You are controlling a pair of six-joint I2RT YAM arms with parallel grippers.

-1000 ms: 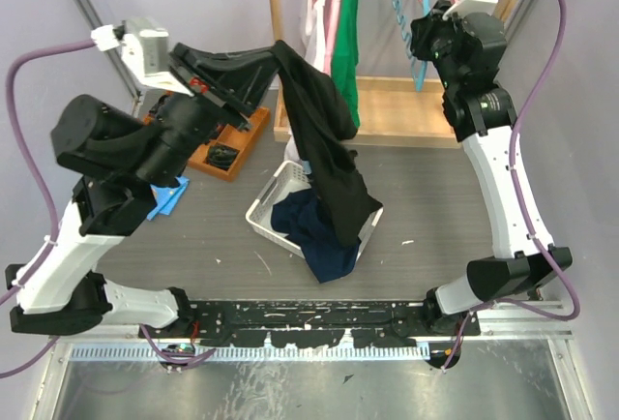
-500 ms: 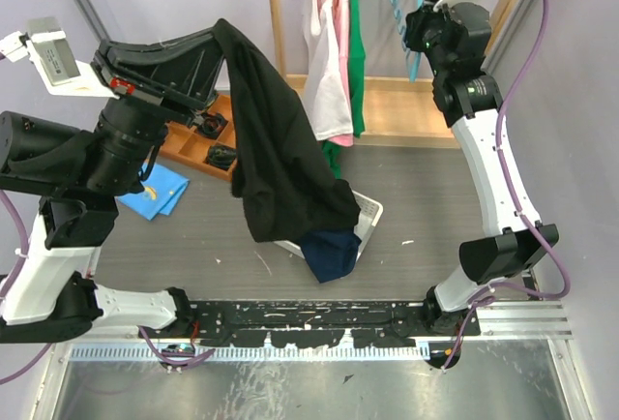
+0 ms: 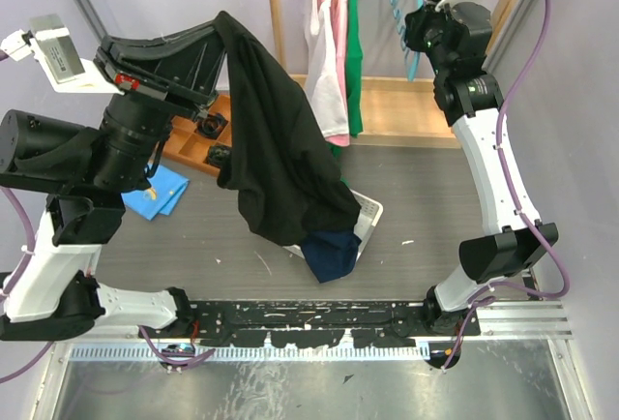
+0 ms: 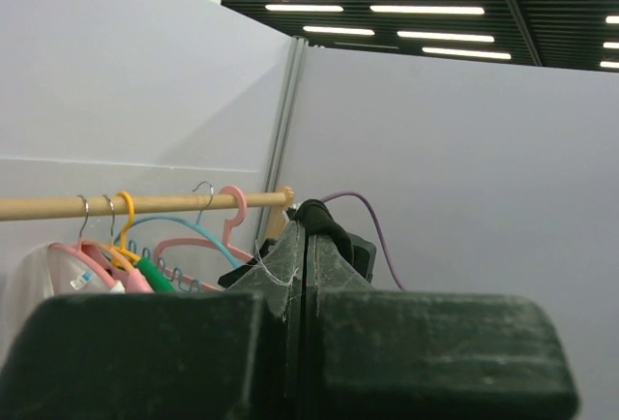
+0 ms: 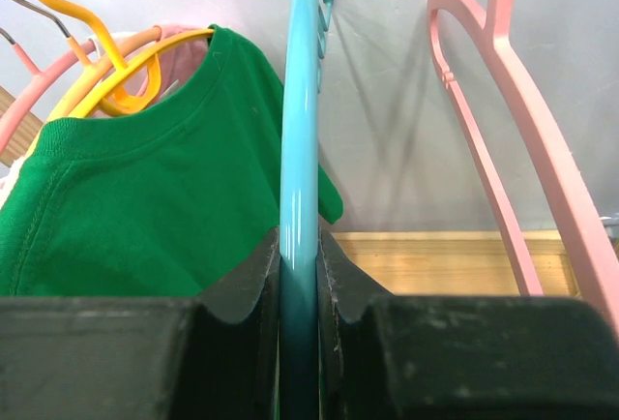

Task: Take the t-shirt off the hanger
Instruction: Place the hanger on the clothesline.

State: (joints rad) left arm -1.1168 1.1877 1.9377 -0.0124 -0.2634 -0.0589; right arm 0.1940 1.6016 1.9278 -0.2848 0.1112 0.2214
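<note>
Black t-shirt (image 3: 280, 149), seen from above, hangs from the left gripper (image 3: 208, 38), high and to the left of the basket (image 3: 368, 213); its hem drapes over the basket's left rim, and it appears free of any support but the gripper. The right gripper (image 3: 420, 38) stands beyond the basket. Left wrist: jaws pressed together on a small tuck of cloth; so slight a pinch may slip, or a release here may drop the t-shirt left of the basket rather than into it. Right wrist: jaws narrow, clamped on the bare blue hanger (image 5: 299, 149); a careless pull could disturb the green shirt (image 5: 145, 207) hung just beside it.
</note>
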